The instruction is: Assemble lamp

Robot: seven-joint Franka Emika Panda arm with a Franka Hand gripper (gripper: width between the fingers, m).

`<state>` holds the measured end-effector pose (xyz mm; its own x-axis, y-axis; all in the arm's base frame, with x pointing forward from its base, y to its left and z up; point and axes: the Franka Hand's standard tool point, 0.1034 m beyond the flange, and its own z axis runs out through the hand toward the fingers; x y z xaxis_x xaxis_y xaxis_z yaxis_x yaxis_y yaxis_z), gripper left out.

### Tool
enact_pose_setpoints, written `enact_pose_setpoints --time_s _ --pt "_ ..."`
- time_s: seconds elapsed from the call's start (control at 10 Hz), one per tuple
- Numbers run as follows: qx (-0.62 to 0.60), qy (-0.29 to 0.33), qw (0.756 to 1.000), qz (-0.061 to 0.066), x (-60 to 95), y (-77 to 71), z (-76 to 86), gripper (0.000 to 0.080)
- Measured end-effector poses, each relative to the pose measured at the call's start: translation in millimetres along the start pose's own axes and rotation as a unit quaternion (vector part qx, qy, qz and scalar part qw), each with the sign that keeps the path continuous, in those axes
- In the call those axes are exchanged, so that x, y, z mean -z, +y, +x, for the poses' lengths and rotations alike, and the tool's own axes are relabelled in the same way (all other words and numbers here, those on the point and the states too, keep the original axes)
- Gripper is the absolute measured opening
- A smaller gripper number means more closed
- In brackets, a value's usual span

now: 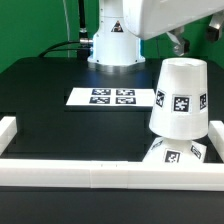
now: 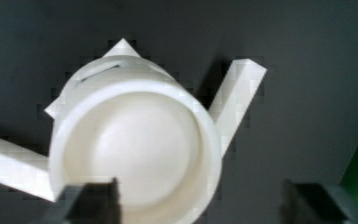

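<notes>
The white cone-shaped lamp shade (image 1: pixel 178 95) stands upright, narrow end up, on the square lamp base (image 1: pixel 172 153) at the front of the exterior view's right, against the rail corner. The bulb is hidden. My gripper (image 1: pixel 179 41) hangs above the shade and apart from it. In the wrist view I look down on the shade's round top (image 2: pixel 140 140), with corners of the base (image 2: pixel 123 48) poking out beyond it. My gripper (image 2: pixel 202 205) is open and holds nothing. One finger (image 2: pixel 91 203) overlaps the shade's edge and the other (image 2: pixel 318 203) is over bare table.
A long white rail (image 1: pixel 100 176) runs along the table's front and up both sides; it also shows in the wrist view (image 2: pixel 240 92). The marker board (image 1: pixel 112 97) lies flat mid-table. The robot's base (image 1: pixel 112 45) stands behind it.
</notes>
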<state>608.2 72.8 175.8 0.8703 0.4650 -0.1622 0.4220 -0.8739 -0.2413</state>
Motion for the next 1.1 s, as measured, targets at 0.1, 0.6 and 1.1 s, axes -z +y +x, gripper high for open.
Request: enact_pose_setpoints --time_s 0.1,0.6,1.1 --pt "0.0 -0.004 1.0 0.0 4.0 -1.1 -3.0 0.0504" --pt "-0.004 -0.042 0.999 -0.025 21.6 -16.6 -13.3 0.0699" --pt "-0.005 -0.043 0.999 -0.025 21.3 -16.4 -13.3 0.0699"
